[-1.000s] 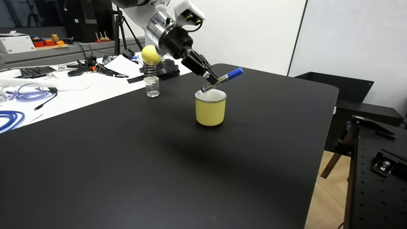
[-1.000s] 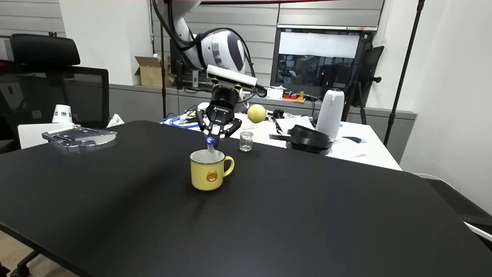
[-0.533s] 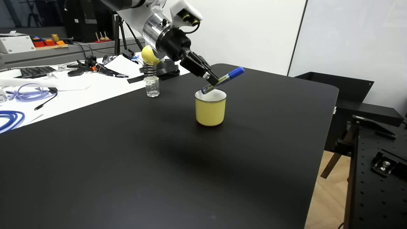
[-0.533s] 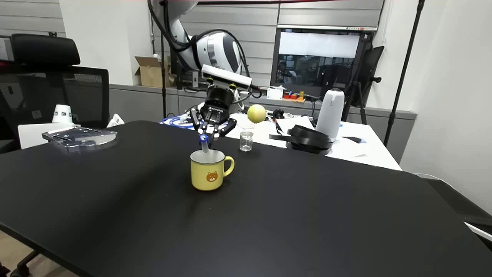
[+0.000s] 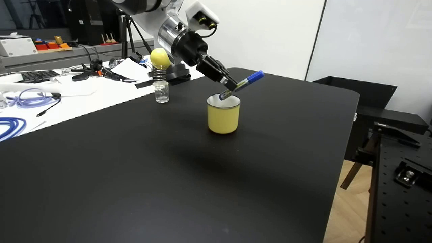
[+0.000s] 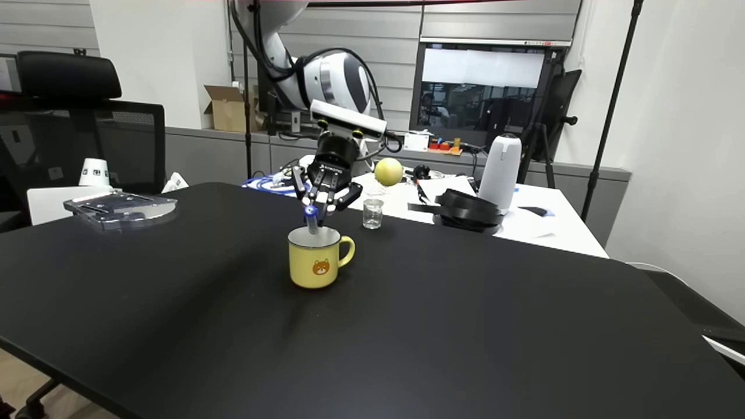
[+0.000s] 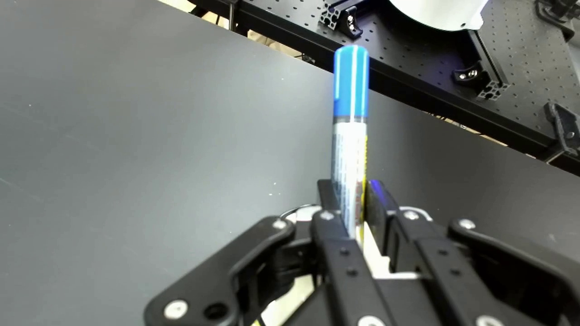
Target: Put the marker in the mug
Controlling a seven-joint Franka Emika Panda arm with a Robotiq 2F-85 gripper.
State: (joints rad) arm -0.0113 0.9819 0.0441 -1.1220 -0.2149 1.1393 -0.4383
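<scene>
A: Marker (image 5: 243, 84)?
B: Pinched in the claw (image 7: 350, 203), tilted toward two o'clock in an exterior view, lower end at the mouth of the mug (image 5: 223, 118).
A: Progress?
B: Pickup done, carry apparently too; lowering, release left.

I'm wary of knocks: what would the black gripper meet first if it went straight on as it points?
Probably the short, cylindrical, pale-yellow mug, at its rim; the held blue-capped marker may touch first. Depth is unclear: the black gripper might clear it and reach the black table.
</scene>
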